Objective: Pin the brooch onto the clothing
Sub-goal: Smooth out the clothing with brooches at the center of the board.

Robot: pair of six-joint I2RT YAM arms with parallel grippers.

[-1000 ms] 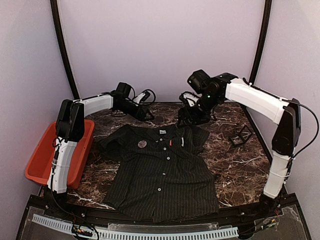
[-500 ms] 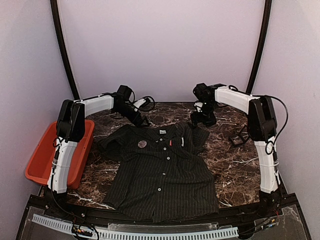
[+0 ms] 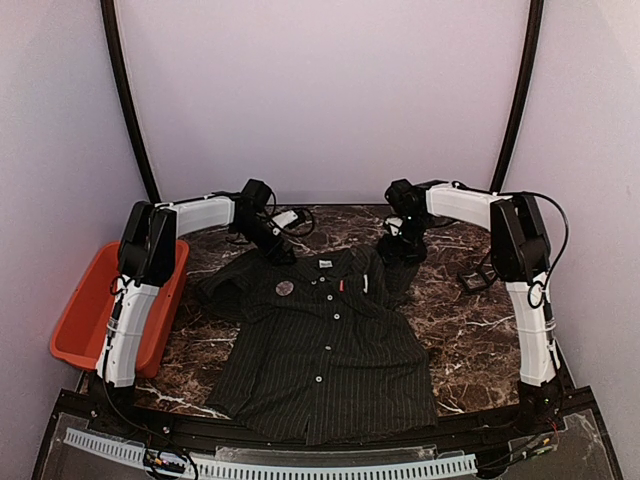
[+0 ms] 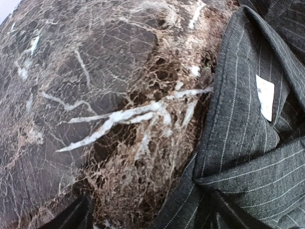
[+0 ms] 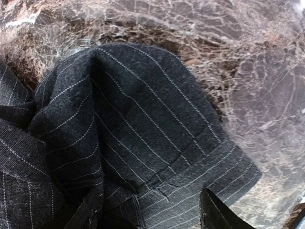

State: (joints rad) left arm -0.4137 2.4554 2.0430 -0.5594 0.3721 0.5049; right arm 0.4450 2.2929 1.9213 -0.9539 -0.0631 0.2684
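Marble table (image 3: 470, 320), shirt (image 3: 330, 350), white neck label (image 4: 265, 97).

Brooch (image 3: 284, 288) on the shirt (image 3: 325, 345) too small to tell whether pinned; left fingers (image 4: 71, 217) and right fingers (image 5: 217, 214) cropped by the wrist views' lower edges.

Marble table (image 4: 95, 95) fills the left. Pinstriped shirt (image 4: 248, 143) collar on the right, white label (image 4: 265, 97) on it. Left gripper (image 4: 150, 217) fingertips wide apart at bottom edge.

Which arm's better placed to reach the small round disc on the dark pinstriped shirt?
Left, likely: left fingers hover open by the collar of the dark pinstriped shirt, nearest the small round disc; right fingers are over the far sleeve.
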